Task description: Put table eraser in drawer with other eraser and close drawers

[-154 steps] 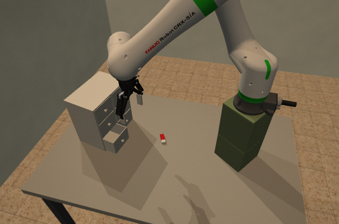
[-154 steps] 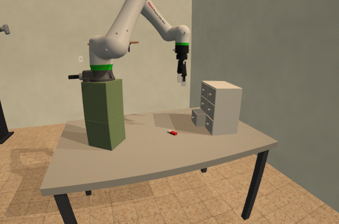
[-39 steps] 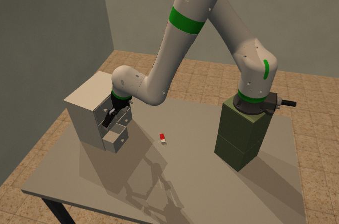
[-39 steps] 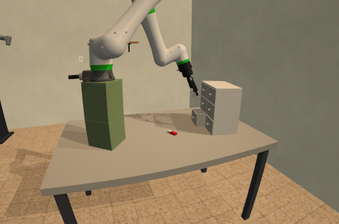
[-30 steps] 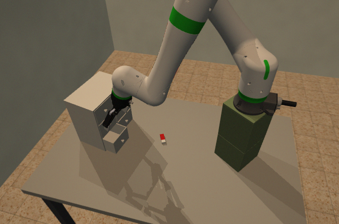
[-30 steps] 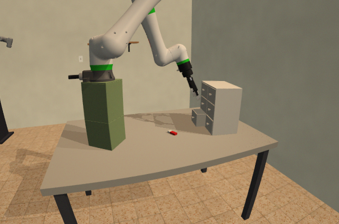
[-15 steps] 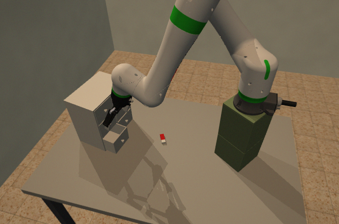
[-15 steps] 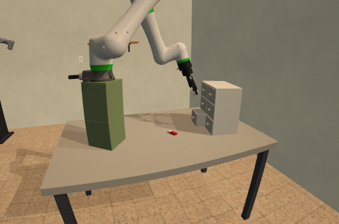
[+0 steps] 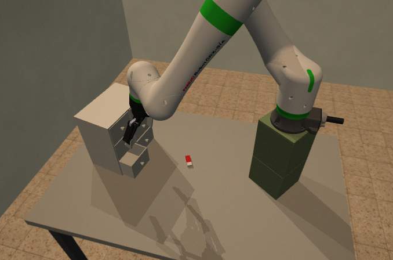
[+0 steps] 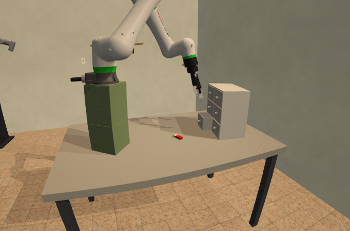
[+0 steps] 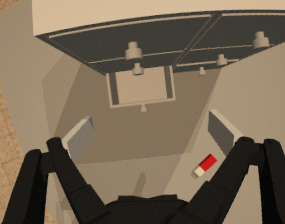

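1. The gripper hangs before the chest, its fingers spread wide.
2. One bottom drawer stands pulled out.
3. The red-and-white eraser lies on the table.
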Tool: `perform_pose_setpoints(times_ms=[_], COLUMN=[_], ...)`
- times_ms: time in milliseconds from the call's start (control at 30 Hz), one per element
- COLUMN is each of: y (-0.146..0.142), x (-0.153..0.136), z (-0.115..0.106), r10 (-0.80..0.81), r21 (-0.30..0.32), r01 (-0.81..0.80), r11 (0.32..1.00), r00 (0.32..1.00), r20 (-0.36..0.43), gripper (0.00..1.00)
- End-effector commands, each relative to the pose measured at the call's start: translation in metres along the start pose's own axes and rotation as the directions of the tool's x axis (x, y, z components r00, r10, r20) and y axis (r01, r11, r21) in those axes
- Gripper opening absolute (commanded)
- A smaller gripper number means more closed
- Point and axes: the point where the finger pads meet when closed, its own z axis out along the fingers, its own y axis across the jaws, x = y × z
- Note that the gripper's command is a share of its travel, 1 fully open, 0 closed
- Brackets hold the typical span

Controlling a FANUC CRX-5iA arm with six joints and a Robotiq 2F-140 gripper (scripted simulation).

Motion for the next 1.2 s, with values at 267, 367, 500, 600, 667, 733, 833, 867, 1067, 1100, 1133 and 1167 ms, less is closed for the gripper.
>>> perform_pose_setpoints(times_ms=[267,367,500,600,667,733,833,867,1067,1100,1133,1167], y=[0.004,0.005,0.005,0.005,0.005,0.005,0.005,0.005,0.005,0.005,0.005,0.005], x=[-0.04,-0.045,-0.047,-0.048,-0.048,-0.048,-0.048,-0.048,-0.053,-0.057,-0.061,-0.067], z=[-0.067,-0.076,-0.078,-0.08,-0.08,-0.08,-0.08,-0.08,-0.08,-0.079,-0.079,-0.079], r10=[-0.052,-0.059,-0.061,-0.062,-0.062,-0.062,-0.062,-0.062,-0.062,-0.062,-0.062,-0.062], r21=[0.05,0.057,0.059,0.06,0.06,0.06,0.06,0.06,0.06,0.06,0.06,0.06], r01=[0.042,0.046,0.048,0.048,0.048,0.048,0.048,0.048,0.048,0.048,0.048,0.048], r11=[0.998,0.997,0.997,0.997,0.997,0.997,0.997,0.997,0.997,0.997,0.997,0.997], r00=[0.975,0.969,0.966,0.965,0.965,0.965,0.965,0.965,0.965,0.965,0.965,0.965], r20=[0.214,0.241,0.25,0.255,0.255,0.255,0.255,0.255,0.255,0.255,0.255,0.255], gripper=[1.0,1.0,1.0,1.0,1.0,1.0,1.0,1.0,1.0,1.0,1.0,1.0])
